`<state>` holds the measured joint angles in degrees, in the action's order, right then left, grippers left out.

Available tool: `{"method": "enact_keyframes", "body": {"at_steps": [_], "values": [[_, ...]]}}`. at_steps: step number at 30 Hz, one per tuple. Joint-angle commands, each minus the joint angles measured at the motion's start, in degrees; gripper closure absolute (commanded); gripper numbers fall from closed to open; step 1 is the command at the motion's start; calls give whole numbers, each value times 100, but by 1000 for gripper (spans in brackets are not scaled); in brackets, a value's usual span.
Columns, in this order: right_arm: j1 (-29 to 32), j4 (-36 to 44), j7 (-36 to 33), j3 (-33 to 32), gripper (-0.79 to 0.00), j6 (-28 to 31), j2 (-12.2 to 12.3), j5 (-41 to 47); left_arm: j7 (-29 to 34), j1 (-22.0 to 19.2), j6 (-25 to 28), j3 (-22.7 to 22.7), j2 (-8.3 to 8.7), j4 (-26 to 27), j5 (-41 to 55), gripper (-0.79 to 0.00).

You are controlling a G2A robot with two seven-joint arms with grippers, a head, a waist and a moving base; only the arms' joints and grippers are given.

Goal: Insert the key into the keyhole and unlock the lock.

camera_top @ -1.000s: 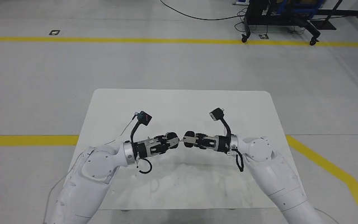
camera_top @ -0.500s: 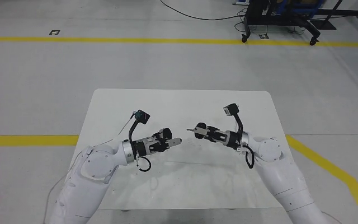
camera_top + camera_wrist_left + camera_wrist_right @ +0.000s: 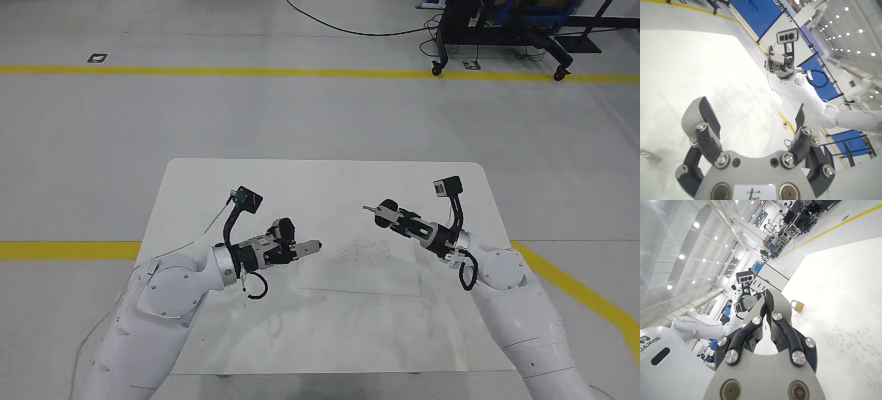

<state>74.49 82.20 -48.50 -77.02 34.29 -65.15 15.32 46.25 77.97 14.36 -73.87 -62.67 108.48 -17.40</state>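
Note:
A brass padlock with a silver shackle lies on the white table, apart from both grippers. My left gripper hangs open over the table left of centre, with nothing between its ribbed pads. My right gripper hovers right of centre and points at the left one. Its fingers are pressed together, and a thin metal sliver, the key, pokes out of their tip. The left wrist view shows that shut gripper from the front.
Faint scuff marks dot the table's middle between the grippers. A small brass and metal piece shows on the table at the left wrist view's edge. A black wheeled cart stands on the floor far behind.
A second ago both grippers met tip to tip over the table's middle. They have since drawn apart: the right one swung out right and farther back, the left one pulled back a little.

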Motion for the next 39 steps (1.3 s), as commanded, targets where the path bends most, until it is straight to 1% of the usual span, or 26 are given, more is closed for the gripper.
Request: {"method": "enact_keyframes", "body": {"at_steps": [1, 4, 6, 9, 11, 13, 16, 18, 20, 22, 23, 24, 29, 33, 38, 39], "values": [[0, 0, 0, 0, 0, 0, 0, 0, 143, 153, -481, -158, 55, 433, -1050, -785], [0, 0, 0, 0, 0, 0, 0, 0, 582, 455, -1384, -304, 138, 1039, -2650, -785], [0, 0, 0, 0, 0, 0, 0, 0, 966, 627, -1847, -199, 164, 1375, -3458, -785], [0, 0, 0, 0, 0, 0, 0, 0, 1438, 721, -2442, 126, 176, 1571, -4775, -785], [0, 0, 0, 0, 0, 0, 0, 0, 1526, 707, -2736, 489, 141, 1520, -5281, -785], [0, 0, 0, 0, 0, 0, 0, 0, 1512, 601, -2862, 787, 83, 1296, -5192, -785], [0, 0, 0, 0, 0, 0, 0, 0, 1546, 338, -3117, 1120, 9, 851, -5494, -785], [0, 0, 0, 0, 0, 0, 0, 0, 1474, 171, -3291, 1238, -57, 642, -5262, -785], [0, 0, 0, 0, 0, 0, 0, 0, 1508, -2, -3352, 1351, -106, 416, -5199, -776], [0, 0, 0, 0, 0, 0, 0, 0, 1550, -176, -3423, 1443, -151, 242, -5174, -656], [0, 0, 0, 0, 0, 0, 0, 0, 1574, -250, -3462, 1489, -171, 176, -5206, -619], [0, 0, 0, 0, 0, 0, 0, 0, 1597, -313, -3496, 1534, -191, 135, -5222, -563], [0, 0, 0, 0, 0, 0, 0, 0, 1808, -511, -3630, 1675, -264, -26, -5324, -391], [0, 0, 0, 0, 0, 0, 0, 0, 1856, -570, -3773, 1717, -314, -177, -5338, -342], [0, 0, 0, 0, 0, 0, 0, 0, 1861, -644, -3879, 1735, -370, -330, -5353, -314], [0, 0, 0, 0, 0, 0, 0, 0, 1861, -664, -3878, 1741, -378, -354, -5395, -320]]}}
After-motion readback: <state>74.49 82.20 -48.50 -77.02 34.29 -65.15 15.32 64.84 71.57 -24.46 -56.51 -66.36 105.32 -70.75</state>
